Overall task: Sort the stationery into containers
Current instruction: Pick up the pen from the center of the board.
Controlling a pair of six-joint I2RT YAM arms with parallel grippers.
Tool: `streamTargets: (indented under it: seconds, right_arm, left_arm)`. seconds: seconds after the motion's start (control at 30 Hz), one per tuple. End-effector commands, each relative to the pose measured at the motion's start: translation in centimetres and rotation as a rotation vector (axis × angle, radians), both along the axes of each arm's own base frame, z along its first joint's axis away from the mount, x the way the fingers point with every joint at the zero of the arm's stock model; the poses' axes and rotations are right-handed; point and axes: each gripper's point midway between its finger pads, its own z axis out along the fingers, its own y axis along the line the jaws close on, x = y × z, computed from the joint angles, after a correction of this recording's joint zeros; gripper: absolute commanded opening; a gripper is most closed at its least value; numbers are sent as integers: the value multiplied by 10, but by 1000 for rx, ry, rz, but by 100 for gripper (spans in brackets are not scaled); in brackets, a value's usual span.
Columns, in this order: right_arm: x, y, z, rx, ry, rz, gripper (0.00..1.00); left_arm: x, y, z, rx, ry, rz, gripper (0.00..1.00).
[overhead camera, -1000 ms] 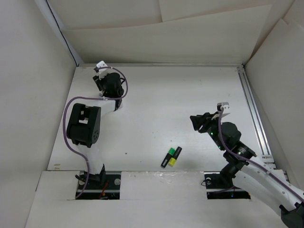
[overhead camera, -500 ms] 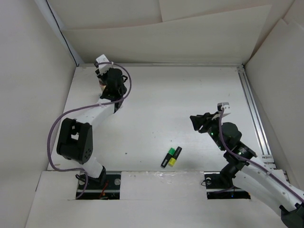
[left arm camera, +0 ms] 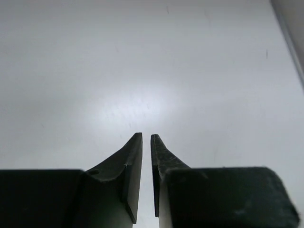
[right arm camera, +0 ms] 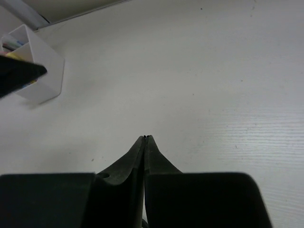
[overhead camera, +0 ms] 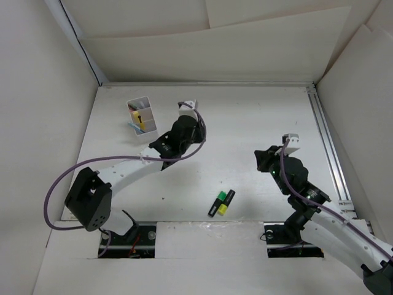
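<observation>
Top external: left gripper [overhead camera: 186, 126] now off white box [overhead camera: 142, 115]; mid-table

A small white box [overhead camera: 142, 114] stands at the table's far left, divided in three — yellow and blue stationery inside. Two highlighters [overhead camera: 221, 203] lie side by side near the front edge — one green with black ends, one yellow with black ends.
</observation>
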Motion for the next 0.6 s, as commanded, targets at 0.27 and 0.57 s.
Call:
streamTargets:
  seconds: [0.27,0.57]
  right_arm:
    - [9,-15,13,7,0,-107,31]
    - [9,-14,14,16,2,-109,34]
  left_arm:
    - [-176,-77,-121,273,368,-521,35]
    - [-207,-81,-160,356,451,-537,36]
